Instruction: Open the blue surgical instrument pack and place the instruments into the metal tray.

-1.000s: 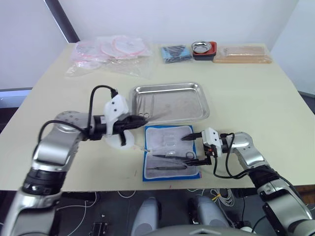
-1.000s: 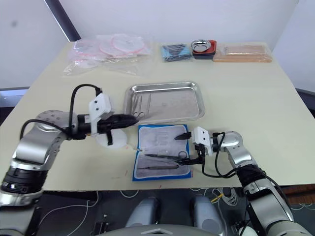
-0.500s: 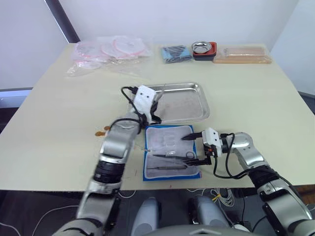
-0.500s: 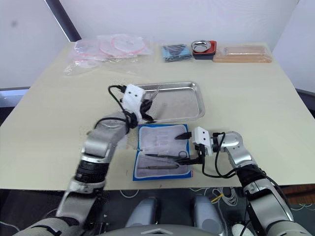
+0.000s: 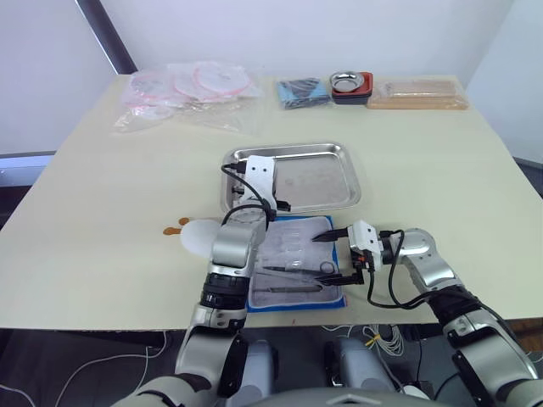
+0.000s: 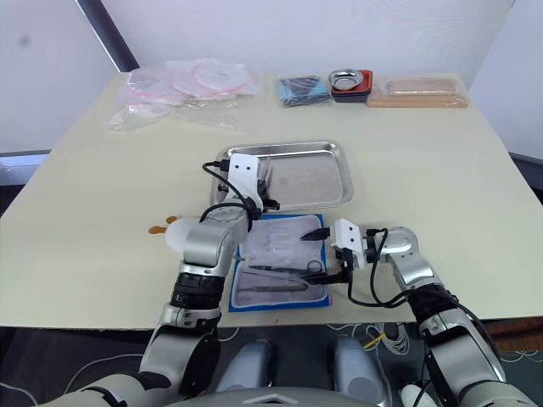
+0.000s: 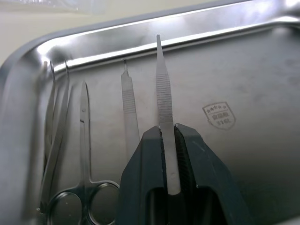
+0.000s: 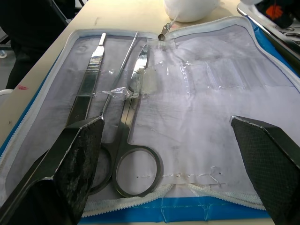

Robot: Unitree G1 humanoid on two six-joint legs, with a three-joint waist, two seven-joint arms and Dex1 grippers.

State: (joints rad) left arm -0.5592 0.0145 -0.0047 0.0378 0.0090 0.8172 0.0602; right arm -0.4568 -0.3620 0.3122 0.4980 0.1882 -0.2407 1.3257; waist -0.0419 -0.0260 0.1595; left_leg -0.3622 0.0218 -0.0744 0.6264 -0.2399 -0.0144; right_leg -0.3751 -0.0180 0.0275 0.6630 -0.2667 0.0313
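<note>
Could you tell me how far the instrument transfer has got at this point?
Done: the blue pack lies open, and scissors with a few other tools lie in the metal tray. In hand: the left gripper holds tweezers over the tray, not yet released. Left: scissors and two slim tools are in the pack's pockets, where the right gripper is open.

One tray [image 5: 339,182], one pack [image 5: 293,298]
</note>
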